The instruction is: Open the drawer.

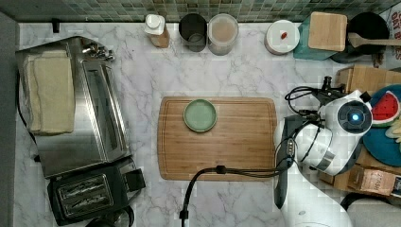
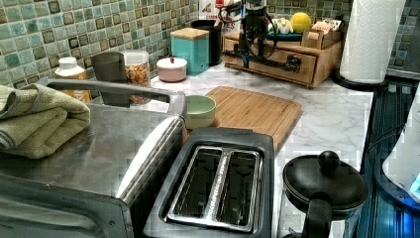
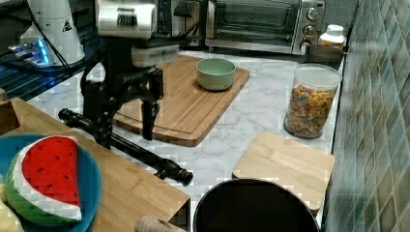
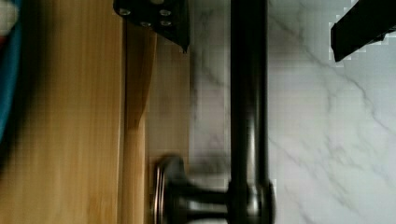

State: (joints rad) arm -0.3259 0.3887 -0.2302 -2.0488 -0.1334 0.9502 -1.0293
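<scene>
In the top view we see the white robot arm (image 1: 331, 142) over the light-wood box at the right end of the white marble desk (image 1: 142, 85), just beside the grooved brown wooden cutting board (image 1: 236, 142), which carries a round pale green bowl (image 1: 200, 115)

In the left view the light-wood drawer (image 2: 277, 62) sits in the front of its box beyond the far end of the cutting board, with the arm standing over it

In the right view the black pincer (image 3: 126, 129) hangs at the box's front edge beside the cutting board, its two fingers apart and straddling the long black metal bar handle (image 3: 140, 152)

In the wrist view the handle runs between the two finger tips, one finger (image 4: 159, 18) on the wood side, the other on the marble side; neither tip touches the bar, and the drawer front stands slightly out from the box
</scene>
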